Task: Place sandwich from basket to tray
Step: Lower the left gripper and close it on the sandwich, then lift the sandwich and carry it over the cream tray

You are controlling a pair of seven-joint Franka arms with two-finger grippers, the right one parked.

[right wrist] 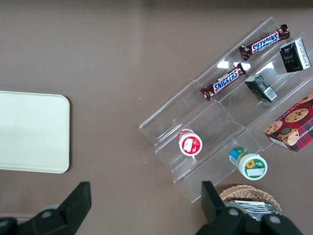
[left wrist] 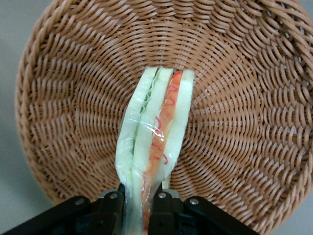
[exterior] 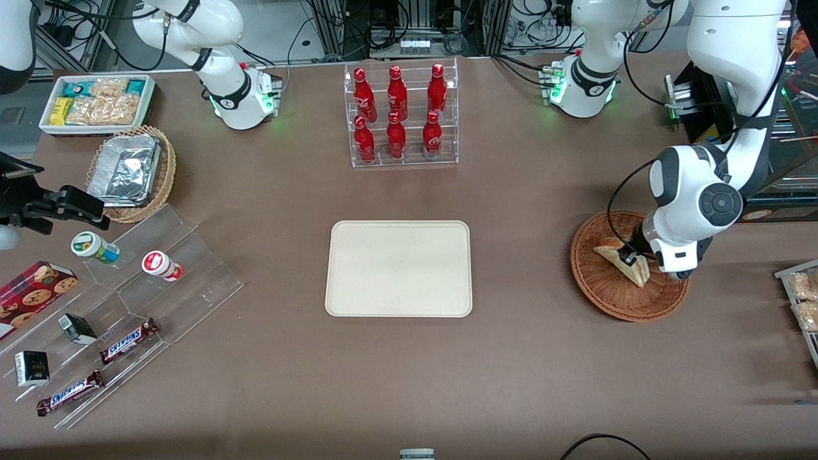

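The sandwich is a plastic-wrapped wedge of pale bread with red, orange and green layers. My gripper is over the reddish-brown wicker basket and is shut on the sandwich; both black fingers press its wrapped end. The wedge sits just above the basket's weave; whether it still touches I cannot tell. The cream rectangular tray lies flat at the table's middle, toward the parked arm from the basket, with nothing on it.
A clear rack of red bottles stands farther from the camera than the tray. Toward the parked arm's end are a clear stepped shelf with snack bars and cups, a tan wicker basket of foil trays and a white snack bin.
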